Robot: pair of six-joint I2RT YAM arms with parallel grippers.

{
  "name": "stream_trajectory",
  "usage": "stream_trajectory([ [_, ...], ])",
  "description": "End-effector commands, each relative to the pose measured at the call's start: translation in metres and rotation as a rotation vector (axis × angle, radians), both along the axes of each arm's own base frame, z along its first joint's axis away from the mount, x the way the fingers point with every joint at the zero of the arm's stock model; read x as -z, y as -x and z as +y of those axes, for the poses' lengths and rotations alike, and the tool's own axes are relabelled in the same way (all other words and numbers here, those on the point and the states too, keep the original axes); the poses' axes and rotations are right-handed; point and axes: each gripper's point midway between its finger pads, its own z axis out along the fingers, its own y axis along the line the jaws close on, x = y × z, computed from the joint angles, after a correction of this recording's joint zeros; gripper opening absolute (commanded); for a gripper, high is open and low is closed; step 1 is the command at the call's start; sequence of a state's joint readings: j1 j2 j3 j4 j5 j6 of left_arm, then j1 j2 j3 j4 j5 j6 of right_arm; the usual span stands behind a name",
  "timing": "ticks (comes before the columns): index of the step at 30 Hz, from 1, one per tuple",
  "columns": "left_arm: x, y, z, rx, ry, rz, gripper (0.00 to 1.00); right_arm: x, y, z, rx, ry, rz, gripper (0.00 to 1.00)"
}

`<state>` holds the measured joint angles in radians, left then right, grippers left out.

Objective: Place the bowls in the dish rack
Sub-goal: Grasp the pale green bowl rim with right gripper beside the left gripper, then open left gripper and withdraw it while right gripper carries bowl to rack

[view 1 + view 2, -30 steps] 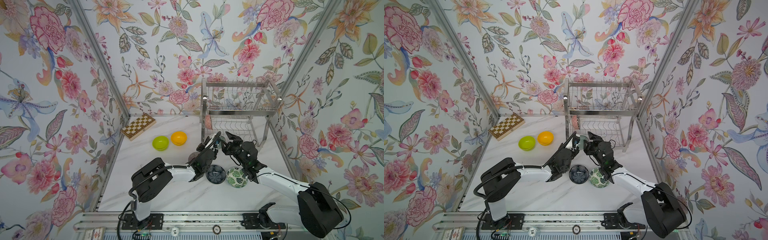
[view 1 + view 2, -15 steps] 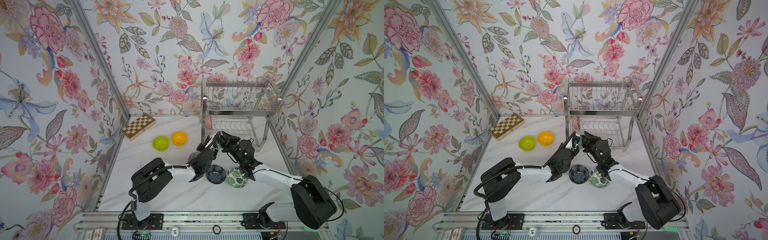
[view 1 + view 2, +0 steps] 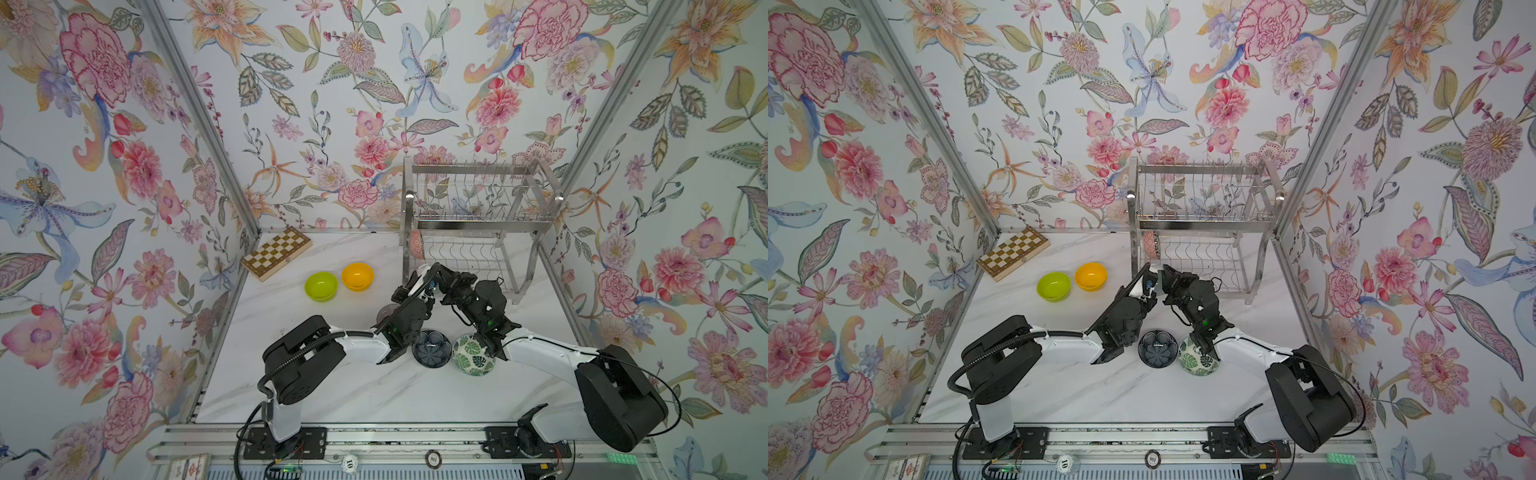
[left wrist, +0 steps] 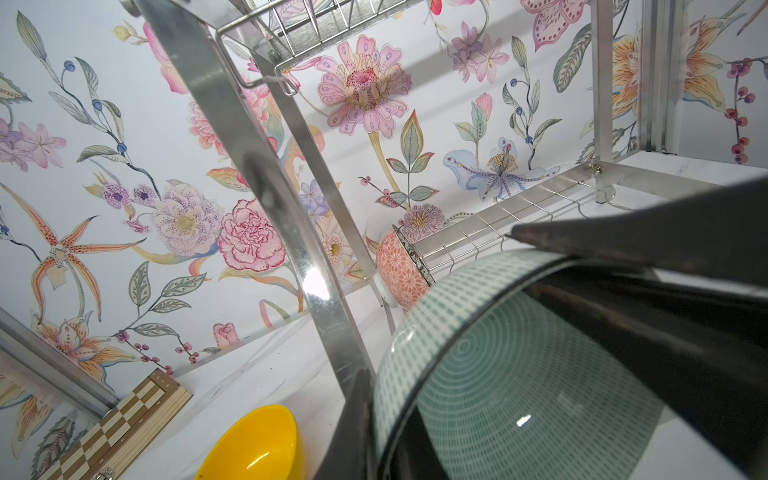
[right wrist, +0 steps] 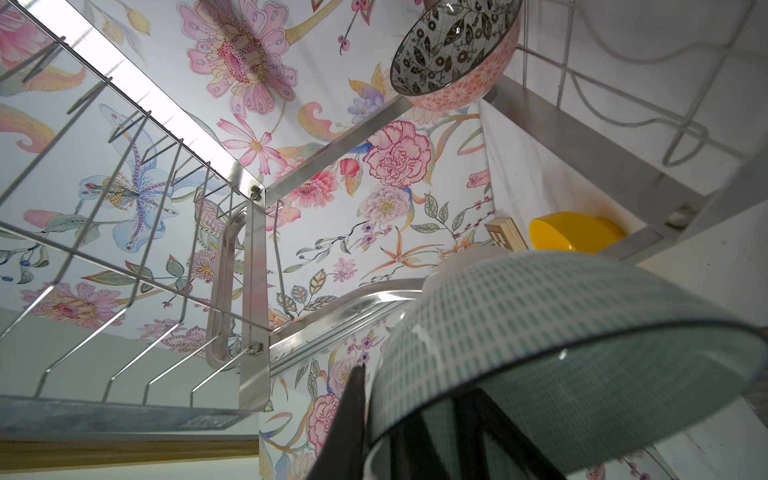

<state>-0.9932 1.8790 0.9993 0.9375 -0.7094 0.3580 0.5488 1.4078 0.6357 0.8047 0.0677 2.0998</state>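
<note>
Since a second ago the right tool (image 3: pixel 443 277) has clenched onto the rim of the pale mint bowl (image 5: pixel 540 316). The left tool (image 3: pixel 420 280) grips the same bowl, which hangs between them just in front of the dish rack's (image 3: pixel 478 226) lower shelf. Nearest on the tabletop (image 3: pixel 374 395), the navy flower bowl (image 3: pixel 431 348) and the leaf bowl (image 3: pixel 473 355) sit side by side between the two arms. Farther back and to the left, the lime bowl (image 3: pixel 321 286) and the orange bowl (image 3: pixel 357 276) stand just beside each other. Beyond them a chessboard (image 3: pixel 276 252) lies by the wall. A pink patterned bowl (image 3: pixel 417 244) stands on edge at the left end of the rack's lower shelf.
</note>
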Motion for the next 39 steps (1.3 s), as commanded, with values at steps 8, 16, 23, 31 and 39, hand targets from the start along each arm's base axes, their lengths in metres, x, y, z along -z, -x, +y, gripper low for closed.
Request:
stream_trajectory([
  [8, -0.018, 0.011, -0.001, 0.037, 0.110, -0.011, 0.43, -0.005, -0.007, -0.008, 0.051, 0.038, -0.042, 0.00],
  [16, -0.016, 0.015, 0.006, 0.053, 0.126, 0.054, 0.69, -0.014, -0.006, -0.020, 0.087, 0.130, -0.092, 0.00],
  [23, -0.008, 0.023, 0.024, 0.093, 0.142, 0.182, 0.83, -0.010, -0.007, -0.040, 0.127, 0.253, -0.104, 0.00],
  [31, -0.026, 0.029, 0.069, 0.169, 0.302, 0.319, 0.99, -0.003, -0.018, -0.054, 0.123, 0.429, -0.152, 0.00],
  [39, -0.045, 0.024, 0.098, 0.217, 0.440, 0.366, 0.99, 0.001, -0.041, -0.061, 0.085, 0.632, -0.244, 0.00],
])
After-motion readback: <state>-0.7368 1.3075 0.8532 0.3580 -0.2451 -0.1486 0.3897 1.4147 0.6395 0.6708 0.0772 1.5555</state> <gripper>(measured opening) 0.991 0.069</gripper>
